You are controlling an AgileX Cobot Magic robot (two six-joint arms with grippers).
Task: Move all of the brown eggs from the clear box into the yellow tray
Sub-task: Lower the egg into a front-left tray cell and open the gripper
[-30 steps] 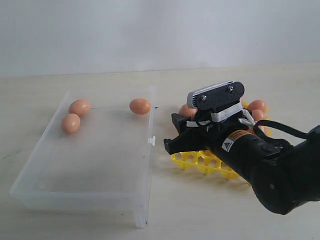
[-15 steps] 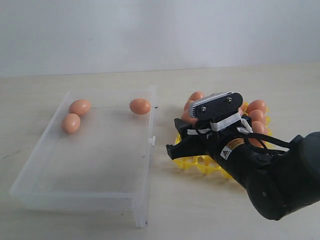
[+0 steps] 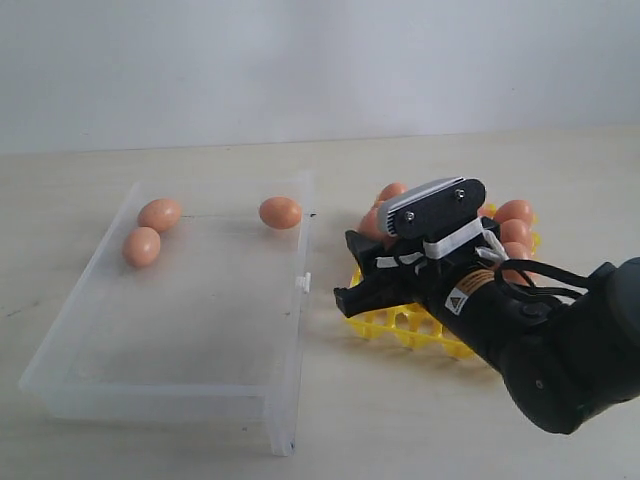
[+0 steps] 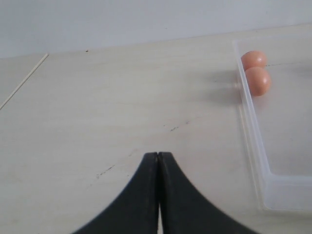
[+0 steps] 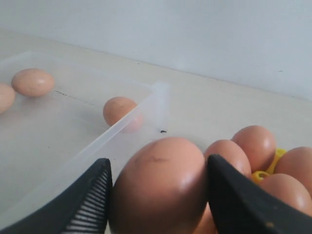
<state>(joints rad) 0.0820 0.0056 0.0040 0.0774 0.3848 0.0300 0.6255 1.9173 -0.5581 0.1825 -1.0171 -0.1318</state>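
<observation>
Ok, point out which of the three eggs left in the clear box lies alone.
The egg by the clear box's far wall, nearest the yellow tray; the other two eggs lie close together at the opposite far corner.

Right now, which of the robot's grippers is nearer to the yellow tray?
Right. The right gripper hangs over the edge of the yellow tray, gripping an egg. The left gripper is shut over the table, beyond the clear box.

Since second ago: right tool (image 3: 350, 270), egg (image 5: 158, 187) in grip, sank slightly and shifted toward lower right of frame, over tray (image 3: 400, 325). Back egg (image 3: 392, 191) at tray's upper edge, earlier hidden behind wrist, now shows.
</observation>
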